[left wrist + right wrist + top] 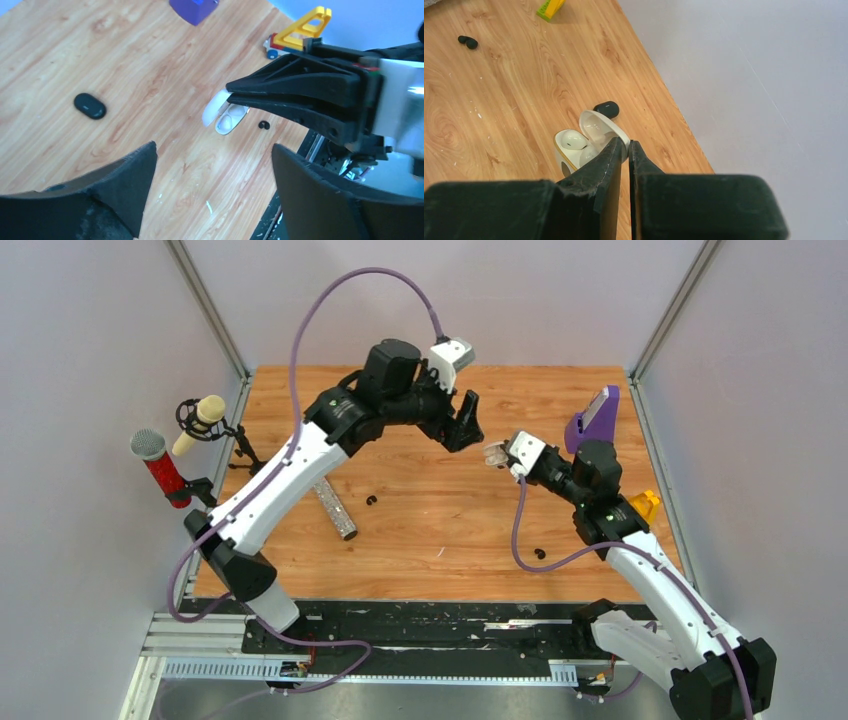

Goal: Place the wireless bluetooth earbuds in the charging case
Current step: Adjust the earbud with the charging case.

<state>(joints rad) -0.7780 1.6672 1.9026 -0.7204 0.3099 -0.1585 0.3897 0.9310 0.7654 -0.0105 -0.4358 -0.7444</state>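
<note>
The white charging case [596, 127] stands open, and my right gripper [626, 143] is shut on the rim of its lid. Two white earbuds [573, 140] sit in its wells, the nearer one partly hidden by my finger. In the top view the case [493, 453] is at mid-table in the right gripper [500, 456]. My left gripper [467, 430] hovers just behind it, open and empty [214, 147]. One black earbud [372, 502] lies loose at centre-left, another [540, 554] near the front right. A shut black case [90, 105] lies on the wood.
A purple block [595, 415] and a yellow toy [645, 505] sit by the right wall. Two microphones [160, 465] on stands occupy the left edge, and a silvery glitter tube [335, 508] lies beside the left arm. A thin white sliver [209, 206] lies on the wood.
</note>
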